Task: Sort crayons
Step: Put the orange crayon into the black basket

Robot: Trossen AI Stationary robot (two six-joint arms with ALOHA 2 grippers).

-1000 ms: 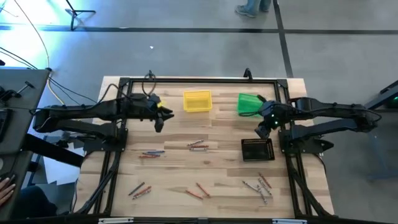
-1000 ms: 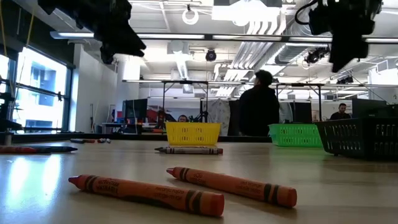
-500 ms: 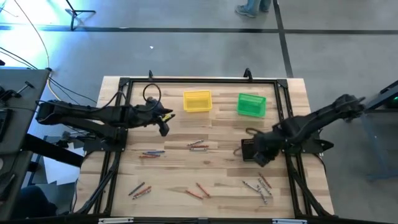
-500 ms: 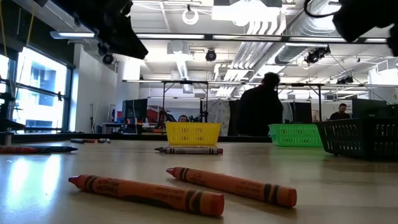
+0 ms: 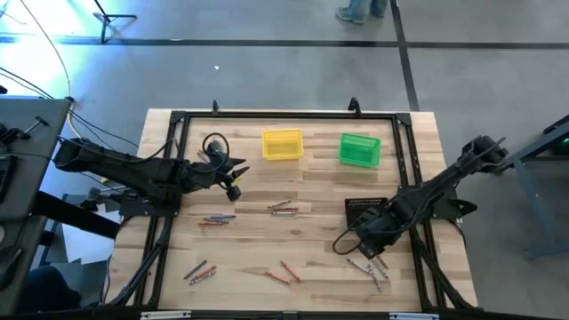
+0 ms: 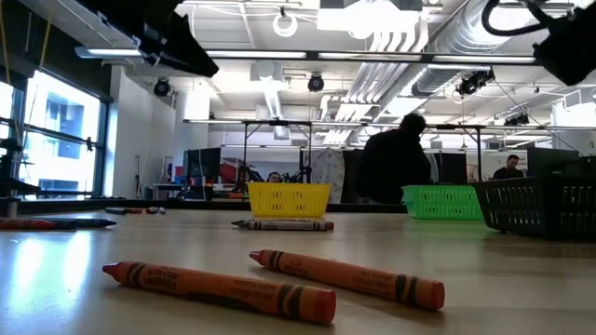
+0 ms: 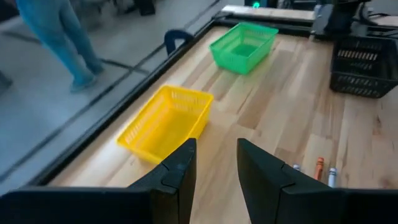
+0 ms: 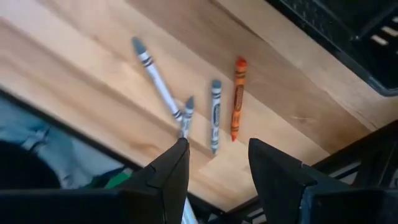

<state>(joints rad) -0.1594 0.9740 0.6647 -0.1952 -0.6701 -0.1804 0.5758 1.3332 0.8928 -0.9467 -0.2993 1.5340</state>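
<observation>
Orange-red crayons [image 6: 345,277] lie nearest on the wooden table [image 5: 311,196]; none is binned. Right claw [image 5: 366,242], empty with fingers apart, has swung from the green bin [image 5: 359,148] down over grey and orange crayons [image 8: 214,112]. Left claw [image 5: 233,182], empty and parted, hovers near the yellow bin [image 5: 282,145].

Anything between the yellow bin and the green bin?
No. Only bare wood separates the yellow bin from the green bin, clearest in the high view.

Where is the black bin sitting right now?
From above, the black bin sits on the table's right side, nearer than the green bin, with the right gripper beside it.
</observation>
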